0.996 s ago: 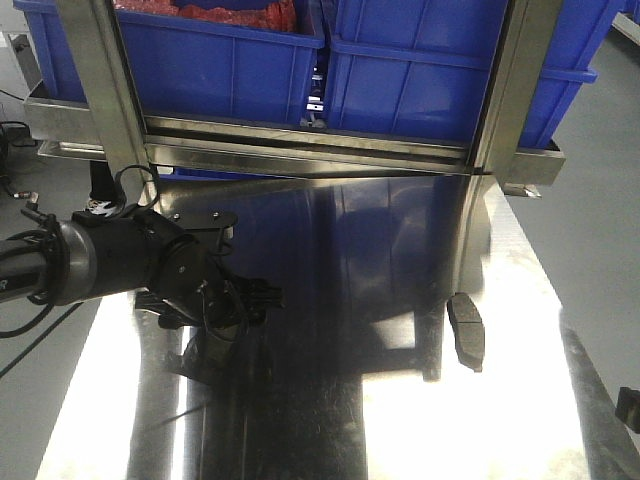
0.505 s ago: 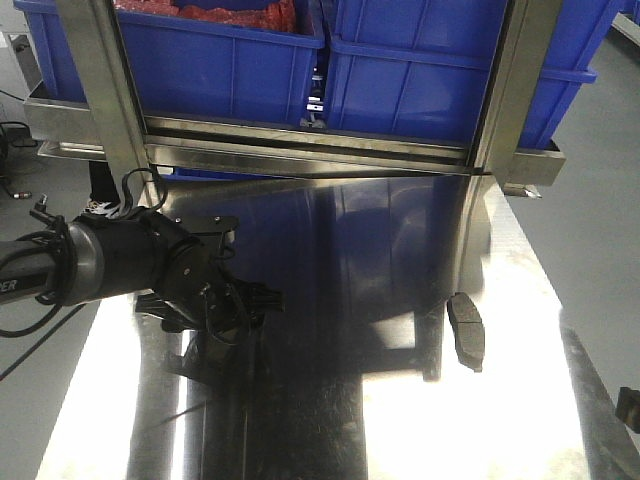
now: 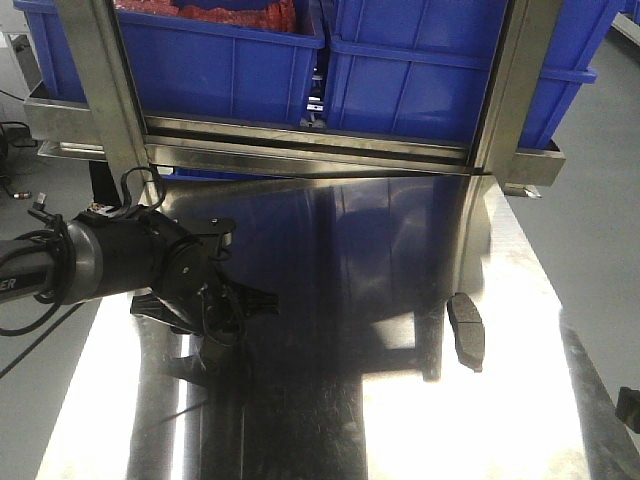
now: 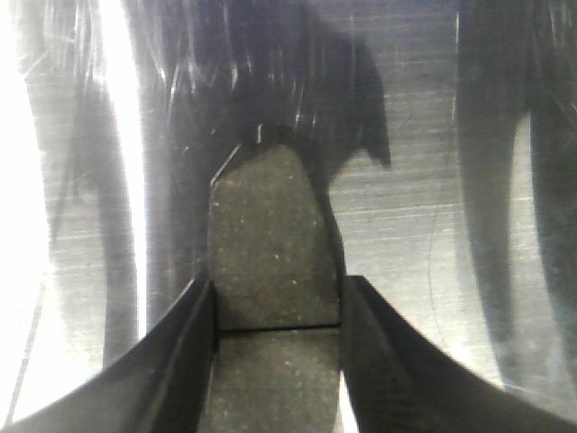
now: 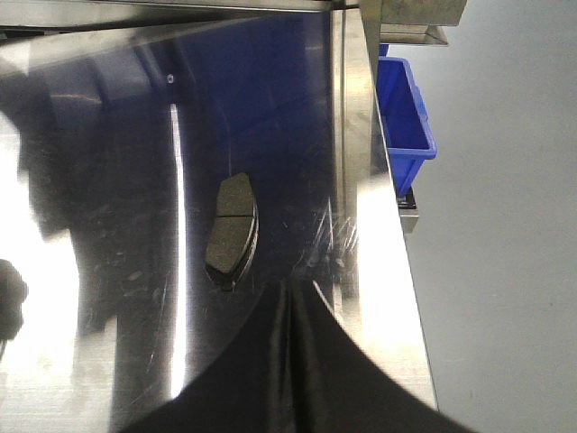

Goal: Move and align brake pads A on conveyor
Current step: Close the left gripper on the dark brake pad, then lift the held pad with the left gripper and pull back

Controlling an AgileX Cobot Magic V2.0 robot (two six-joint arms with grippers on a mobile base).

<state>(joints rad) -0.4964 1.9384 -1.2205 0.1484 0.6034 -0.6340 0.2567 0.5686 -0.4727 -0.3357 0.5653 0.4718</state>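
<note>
**Q:** Stainless-steel tabletop [image 3: 400, 400] is seen across the front view, streaked with glare. What is set behind it?

**R:** Blue bins [image 3: 230, 70] are carried on a steel rack [image 3: 300, 140] along the far edge. Grey floor [image 3: 600, 200] is seen to the right.

**Q:** Where is the left gripper [image 3: 215, 335] found?

**R:** It is pointed down over the left part of the tabletop, at the end of a black arm [image 3: 110, 260]. In its wrist view the first brake pad [image 4: 270, 225] is clamped between the two black fingers [image 4: 185, 352]. They are pressed against the pad's long sides right at the cross groove.

**Q:** Is that pad lifted off the steel?

**R:** That cannot be told. Only steel and dark reflections are seen past it.

**Q:** How is the right gripper [image 5: 290, 298] set?

**R:** Its fingers are pressed together with nothing caught between them. They are held over the tabletop near its right edge.

**Q:** Where is the second brake pad [image 3: 465, 330] placed?

**R:** It is laid flat on the right part of the tabletop, well in front of the rack's right post. It is well apart from the left gripper. In the right wrist view it is seen just beyond the closed fingertips and is not touched by them.
</note>
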